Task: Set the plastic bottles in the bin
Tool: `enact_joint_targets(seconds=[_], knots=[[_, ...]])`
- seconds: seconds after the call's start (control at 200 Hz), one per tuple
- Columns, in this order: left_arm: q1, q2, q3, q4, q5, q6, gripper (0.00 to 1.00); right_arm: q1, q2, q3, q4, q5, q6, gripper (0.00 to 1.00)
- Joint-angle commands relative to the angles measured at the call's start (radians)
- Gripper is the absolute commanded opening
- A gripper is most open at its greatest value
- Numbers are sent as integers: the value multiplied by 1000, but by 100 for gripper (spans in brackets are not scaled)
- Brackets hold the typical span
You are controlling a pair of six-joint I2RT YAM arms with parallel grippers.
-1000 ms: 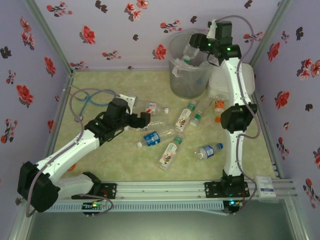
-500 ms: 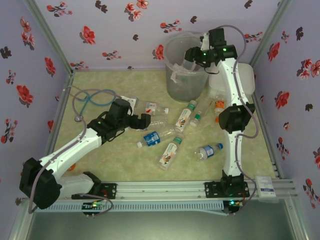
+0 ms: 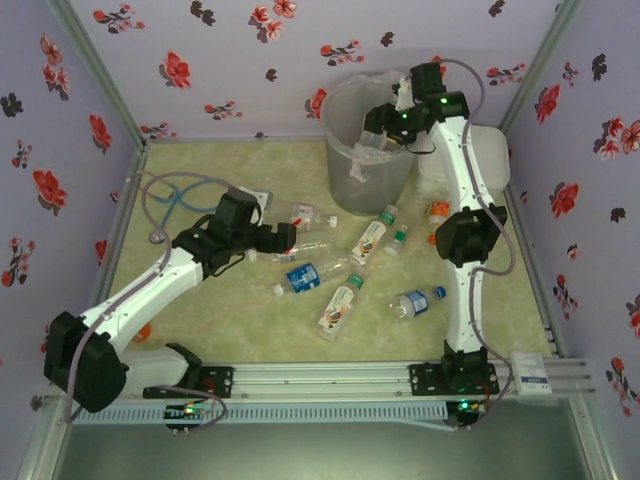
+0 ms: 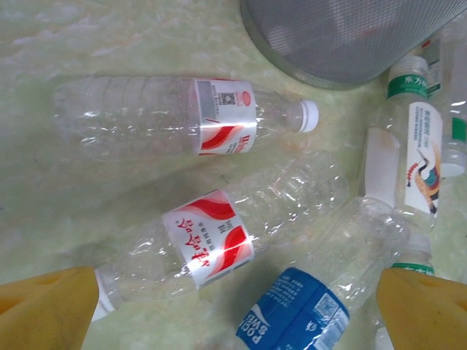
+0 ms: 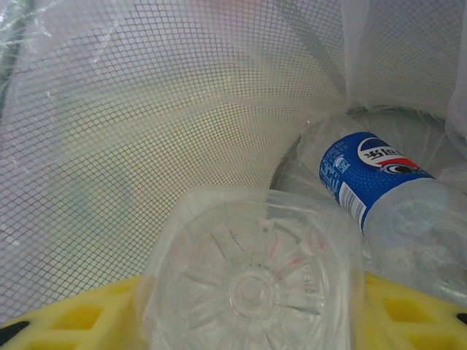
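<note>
Several bottles (image 3: 343, 305) lie scattered over the worktop (image 3: 220, 165), from its centre toward the right edge. The bin (image 3: 350, 170) stands at the far edge, right of the middle.

The right pincer (image 3: 380, 135) hangs at the bin's mouth, clenched on a clear bottle (image 5: 252, 288). In the right wrist view the ribbed base of that bottle faces the camera between the two yellow fingers (image 5: 80, 321), with the bin's bagged wall behind it. A Pepsi bottle (image 5: 368, 175) lies on its side deep in the bin.

The left pincer (image 3: 285, 238) hovers low just left of the worktop's centre, released, with its yellow fingertips (image 4: 44, 310) spread wide apart. Two bottles with red-white labels lie ahead of them. The white-capped bottle (image 4: 182, 117) is the farther one. The slanting bottle (image 4: 219, 237) is nearer, and its neck end runs under one fingertip. A blue-label bottle (image 4: 292, 313) lies against the slanting one. A green-white bottle (image 4: 419, 157) lies just beside the bin's base.

Toward the right edge, an orange-capped bottle (image 3: 437, 213) and a blue-capped bottle (image 3: 415, 303) lie apart from this cluster.
</note>
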Motion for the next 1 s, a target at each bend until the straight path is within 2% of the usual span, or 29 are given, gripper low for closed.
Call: enact_joint_targets(seconds=[0.0,0.16,0.36,0.485,0.59,0.765,0.995], knots=[[18,-3,38,-73,9,64,98,6,-11,64,-25,-14,7,70],[19,15,51,-90,17,117,99,0,-75,64,-20,21,0,83],[19,71,72,-91,50,172,99,-10,-163,51,-28,54,-18,85],[19,109,88,-90,92,224,99,-21,-250,-15,-15,73,-30,85],[19,147,112,-105,107,287,100,-41,-352,-142,27,78,-31,85],[19,219,151,-120,146,428,100,-76,-565,-465,148,75,-26,86],[23,346,234,-185,198,573,100,-111,-799,-824,210,106,-28,87]])
